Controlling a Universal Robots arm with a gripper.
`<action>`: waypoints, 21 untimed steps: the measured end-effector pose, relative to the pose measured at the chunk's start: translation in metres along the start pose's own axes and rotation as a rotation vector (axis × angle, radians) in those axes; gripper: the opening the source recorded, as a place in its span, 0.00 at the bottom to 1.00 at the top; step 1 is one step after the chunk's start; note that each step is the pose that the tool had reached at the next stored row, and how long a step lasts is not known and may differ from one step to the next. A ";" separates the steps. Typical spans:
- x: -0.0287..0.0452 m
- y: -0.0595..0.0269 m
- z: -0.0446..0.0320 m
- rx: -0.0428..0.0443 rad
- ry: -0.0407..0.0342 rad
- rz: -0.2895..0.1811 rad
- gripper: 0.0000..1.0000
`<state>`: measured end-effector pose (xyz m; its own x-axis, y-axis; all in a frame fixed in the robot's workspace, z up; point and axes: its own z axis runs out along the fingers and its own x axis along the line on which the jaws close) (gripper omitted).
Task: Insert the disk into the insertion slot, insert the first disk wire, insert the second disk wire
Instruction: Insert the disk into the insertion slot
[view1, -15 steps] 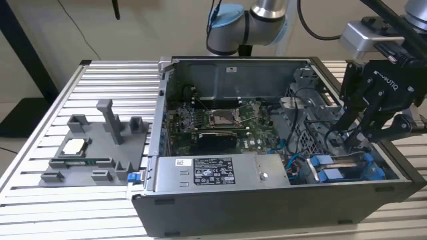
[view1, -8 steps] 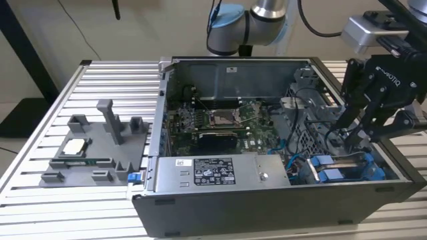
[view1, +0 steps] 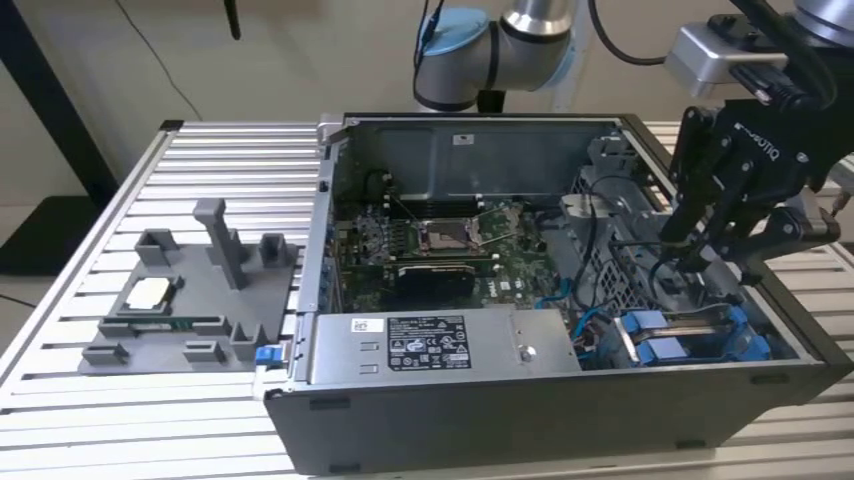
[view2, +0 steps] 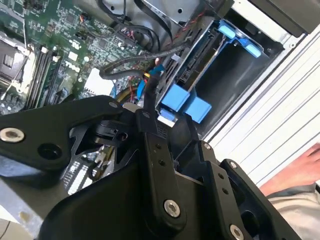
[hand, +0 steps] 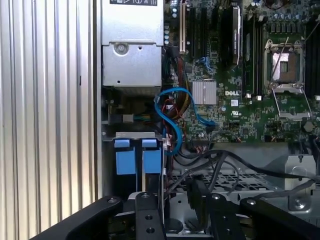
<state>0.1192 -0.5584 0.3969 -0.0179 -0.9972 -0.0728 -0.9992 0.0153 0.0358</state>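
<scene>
Grey fixture (view1: 187, 300) laid on the counter (view1: 80, 420) at the exterior view's left, open computer case (view1: 534, 420) set centrally, disk (view1: 687, 340) seated in the insertion slot (view1: 763, 345) rightward, gripper (view1: 687, 262) held just above it, jaws part open.

Well away from my gripper (view1: 697, 262), a printed label (view1: 427, 345) lay on the power supply (view1: 547, 328), its print too small to read. White lettering (hand: 231, 93) marked the circuit board (hand: 240, 115).

disk (view1: 663, 345): silver-grey drive in blue carrier, seated on edge | insertion slot (view2: 227, 82): grey bay, holding the disk | position: near, just beneath gripper (view1: 683, 262)
</scene>
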 end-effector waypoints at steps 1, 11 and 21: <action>-0.0012 0.0000 0.0006 0.0030 -0.0009 0.000 0.40; -0.0057 -0.0003 0.0094 0.0451 -0.0024 -0.006 0.40; -0.0054 0.0026 0.0118 0.0517 -0.0243 -0.009 0.31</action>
<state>0.1162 -0.5521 0.3856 -0.0094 -0.9952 -0.0971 -0.9998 0.0111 -0.0164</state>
